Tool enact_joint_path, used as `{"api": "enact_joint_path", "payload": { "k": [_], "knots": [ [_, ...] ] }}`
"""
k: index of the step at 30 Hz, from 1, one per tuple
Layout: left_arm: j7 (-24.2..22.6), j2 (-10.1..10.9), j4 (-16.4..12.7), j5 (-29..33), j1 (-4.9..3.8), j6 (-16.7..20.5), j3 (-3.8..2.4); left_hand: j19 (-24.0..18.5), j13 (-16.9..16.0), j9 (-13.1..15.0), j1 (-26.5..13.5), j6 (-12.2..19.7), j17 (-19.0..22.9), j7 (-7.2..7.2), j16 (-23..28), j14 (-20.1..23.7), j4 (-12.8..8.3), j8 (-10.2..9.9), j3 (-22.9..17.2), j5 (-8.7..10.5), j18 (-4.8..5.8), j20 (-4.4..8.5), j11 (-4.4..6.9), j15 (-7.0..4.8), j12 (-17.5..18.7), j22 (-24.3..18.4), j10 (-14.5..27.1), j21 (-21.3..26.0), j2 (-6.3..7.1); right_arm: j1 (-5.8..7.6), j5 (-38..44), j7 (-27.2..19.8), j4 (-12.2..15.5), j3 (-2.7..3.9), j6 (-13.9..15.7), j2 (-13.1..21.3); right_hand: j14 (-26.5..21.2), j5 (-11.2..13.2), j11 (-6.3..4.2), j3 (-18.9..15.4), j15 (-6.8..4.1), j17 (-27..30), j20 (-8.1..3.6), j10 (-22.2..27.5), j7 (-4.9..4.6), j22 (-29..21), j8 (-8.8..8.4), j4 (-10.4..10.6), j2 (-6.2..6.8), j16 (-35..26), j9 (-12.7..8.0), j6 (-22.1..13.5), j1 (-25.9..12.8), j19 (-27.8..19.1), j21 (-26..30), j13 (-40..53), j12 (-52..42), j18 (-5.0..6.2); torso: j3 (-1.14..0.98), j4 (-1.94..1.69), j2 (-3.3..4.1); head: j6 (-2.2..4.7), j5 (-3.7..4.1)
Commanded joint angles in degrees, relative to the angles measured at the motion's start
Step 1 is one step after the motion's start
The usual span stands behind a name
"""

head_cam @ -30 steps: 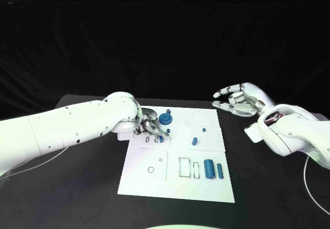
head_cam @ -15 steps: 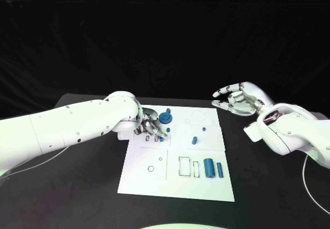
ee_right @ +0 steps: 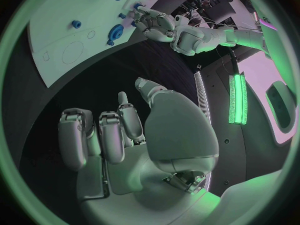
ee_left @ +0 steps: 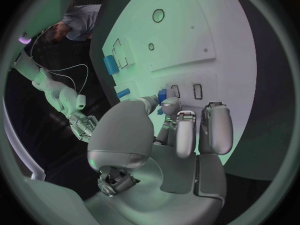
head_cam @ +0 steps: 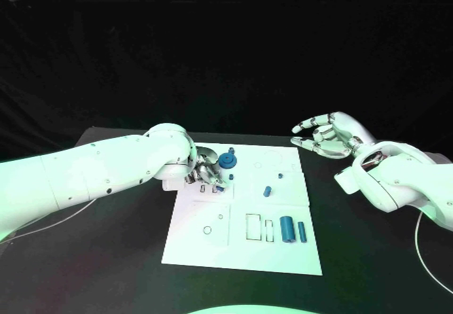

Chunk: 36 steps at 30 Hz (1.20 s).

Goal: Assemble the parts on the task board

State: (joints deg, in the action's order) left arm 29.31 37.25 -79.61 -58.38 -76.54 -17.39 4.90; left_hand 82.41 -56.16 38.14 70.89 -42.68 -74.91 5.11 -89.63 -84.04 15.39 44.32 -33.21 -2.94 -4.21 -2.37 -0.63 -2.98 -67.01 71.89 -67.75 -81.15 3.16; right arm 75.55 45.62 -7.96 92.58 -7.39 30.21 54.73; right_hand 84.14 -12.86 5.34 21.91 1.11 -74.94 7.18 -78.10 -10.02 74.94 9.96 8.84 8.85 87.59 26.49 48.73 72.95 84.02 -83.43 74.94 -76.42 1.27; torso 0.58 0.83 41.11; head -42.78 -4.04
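The white task board [head_cam: 243, 252] lies mid-table. My left hand [head_cam: 207, 171] is over its far-left area and pinches a small blue part [ee_left: 162, 96] between thumb and fingertip, just above two small rectangular slots [ee_left: 197, 91]. A blue gear-shaped part [head_cam: 230, 161] stands right beside that hand. A small blue part [head_cam: 267, 192] and a tiny one [head_cam: 280, 177] lie mid-board. Two blue cylinders [head_cam: 286, 231] lie side by side at the board's right. My right hand [head_cam: 326, 136] hovers off the board's far-right corner, fingers apart, holding nothing.
Round outlines [head_cam: 207, 231] and rectangular outlines [head_cam: 254, 228] mark the board's near half. Black table [head_cam: 104, 261] surrounds the board on both sides. The right wrist view shows the board [ee_right: 59, 45], the gear [ee_right: 116, 33] and my left hand [ee_right: 155, 25] from afar.
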Motion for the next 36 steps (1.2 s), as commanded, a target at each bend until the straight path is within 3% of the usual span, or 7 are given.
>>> {"api": "enact_joint_path", "payload": {
  "k": [1,6,12,24,29,36],
  "knots": [
    [-0.23,-0.03,-0.11,1.87,-0.02,-0.03,0.0,0.08,0.1,0.98,-0.61,-0.01,-15.09,-0.52,-0.37,-5.96,-1.4,0.86,-4.65,-0.03,0.6,0.07,0.09,-0.2,0.14,0.1,0.1,-0.31,1.31,-0.09,0.17,0.01,-0.04,-0.01,-1.04,-0.05,3.92,-0.36,-0.39,0.34,-0.37,-6.64,-0.31,-0.04,0.12,9.95,0.34,0.0,0.24,-0.36,-0.08,-0.04,0.51,0.82,0.37,0.9,0.22,0.72,0.01,0.01,0.0,-0.07,0.08],
    [-0.38,0.53,-0.52,3.64,-0.01,1.0,-0.01,0.16,0.01,3.42,-3.63,0.52,-15.09,-0.61,-0.37,-5.96,-7.37,3.36,-14.89,-0.03,0.63,0.14,0.38,-0.35,-0.11,0.38,-0.59,-0.4,2.94,-0.22,0.17,0.08,-0.12,-0.03,-1.26,-0.05,3.92,-0.5,-0.39,0.36,-0.37,-6.63,-0.32,-0.06,0.12,9.94,0.36,0.0,0.25,-0.37,-0.09,-0.04,0.5,0.8,0.39,0.92,0.2,0.73,0.02,-0.02,0.01,-0.12,0.11],
    [-0.5,2.12,-1.88,5.76,0.0,3.22,-0.16,0.15,-0.36,4.4,-5.33,0.67,-15.09,-0.75,-0.37,-5.96,-9.72,4.45,-17.86,-0.04,0.63,0.14,0.52,-0.45,-0.56,0.41,-1.17,-0.38,3.38,-0.41,0.17,0.2,-0.24,-0.05,-1.48,-0.01,3.92,-0.5,-0.39,0.36,-0.37,-6.63,-0.32,-0.06,0.12,9.94,0.36,0.0,0.25,-0.37,-0.09,-0.04,0.5,0.8,0.39,0.92,0.2,0.73,0.0,-0.11,0.01,-0.17,0.08],
    [-0.98,5.01,-5.63,1.46,0.23,8.8,-0.3,0.1,-0.97,5.12,-6.58,0.53,-15.09,-0.97,-0.37,-5.96,-11.67,5.43,-20.13,-0.13,0.59,0.27,0.74,-0.64,-1.22,0.27,-1.94,-0.29,4.14,-0.52,0.17,0.27,-0.36,-0.07,-1.69,0.16,3.91,-0.69,-0.38,0.35,-0.36,-6.56,-0.32,-0.06,0.11,9.9,0.4,0.08,0.31,-0.4,-0.11,-0.05,0.38,0.77,0.46,0.91,0.21,0.74,0.01,-0.23,0.07,-0.32,-0.07],
    [-1.1,5.33,-6.39,-1.61,0.86,10.55,-0.18,0.23,-1.67,5.29,-7.0,0.41,-15.09,-1.06,-0.37,-5.96,-12.19,5.75,-20.8,-0.15,0.64,0.32,0.83,-0.72,-1.84,0.54,-2.6,-0.42,4.49,-0.54,0.17,0.22,-0.4,-0.07,-1.75,0.15,3.91,-0.75,-0.37,0.33,-0.36,-6.57,-0.32,-0.08,0.11,9.9,0.42,0.15,0.32,-0.4,-0.12,-0.04,0.28,0.77,0.46,0.93,0.18,0.74,0.0,-0.25,0.04,-0.47,-0.2],
    [-0.94,5.02,-6.26,-4.43,1.71,11.2,-0.1,0.37,-2.04,5.42,-7.5,0.21,-15.09,-1.18,-0.37,-5.96,-12.44,6.08,-21.14,-0.13,0.69,0.41,0.92,-0.8,-2.26,0.81,-3.08,-0.55,4.79,-0.6,0.17,0.15,-0.41,-0.07,-1.79,0.13,3.91,-0.8,-0.37,0.32,-0.36,-6.57,-0.32,-0.06,0.11,9.91,0.45,0.22,0.31,-0.4,-0.12,-0.03,0.19,0.78,0.45,0.9,0.21,0.74,0.05,0.0,0.08,-0.58,-0.51]
  ]
}}
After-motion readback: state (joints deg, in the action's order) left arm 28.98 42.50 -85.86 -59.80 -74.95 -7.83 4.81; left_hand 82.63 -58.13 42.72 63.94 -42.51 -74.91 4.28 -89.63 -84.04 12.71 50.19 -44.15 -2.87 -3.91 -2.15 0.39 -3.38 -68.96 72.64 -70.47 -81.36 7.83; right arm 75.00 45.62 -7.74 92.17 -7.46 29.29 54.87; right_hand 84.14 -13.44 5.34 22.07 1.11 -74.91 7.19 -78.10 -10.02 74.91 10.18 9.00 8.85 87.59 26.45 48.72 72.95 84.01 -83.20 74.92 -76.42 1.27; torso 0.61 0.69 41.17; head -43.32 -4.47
